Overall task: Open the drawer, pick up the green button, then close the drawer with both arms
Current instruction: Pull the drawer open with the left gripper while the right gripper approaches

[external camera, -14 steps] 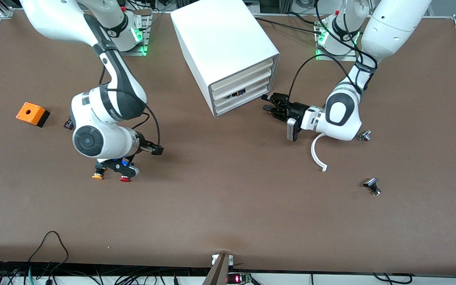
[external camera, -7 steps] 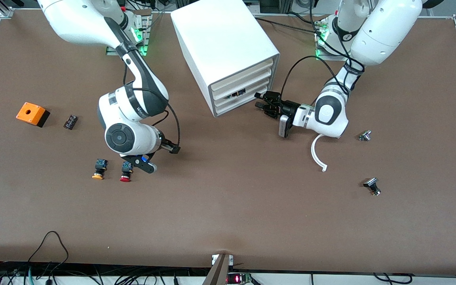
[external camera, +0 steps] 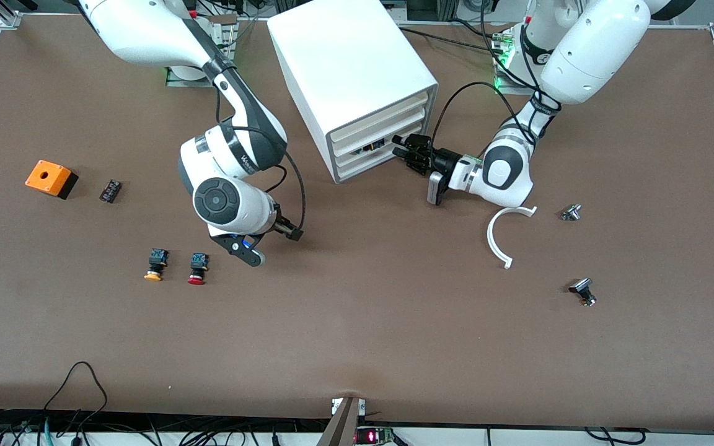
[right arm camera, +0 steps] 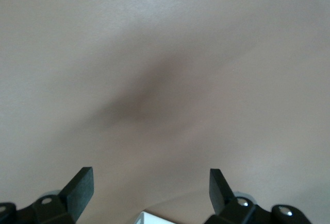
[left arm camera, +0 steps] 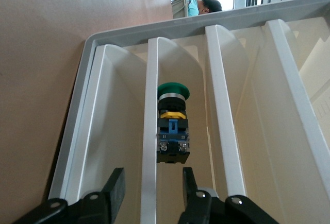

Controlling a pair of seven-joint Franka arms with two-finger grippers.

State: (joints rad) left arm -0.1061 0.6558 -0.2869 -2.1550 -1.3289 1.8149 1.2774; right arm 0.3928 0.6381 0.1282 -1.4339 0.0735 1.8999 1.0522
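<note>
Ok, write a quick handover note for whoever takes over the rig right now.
Left gripper: at the cabinet front, fingers open either side of the drawer front edge, not clamped.
Right gripper: open, empty, over bare table beside the red-capped button.
Green button: lying inside the drawer.
Done: nothing yet; the drawer is not pulled out.
Left: open drawer, take button, close drawer.

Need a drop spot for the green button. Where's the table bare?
Bare: the wide strip nearer the front camera than the red-capped button and white curved piece. Crowded: in front of the cabinet, where the left gripper works.
</note>
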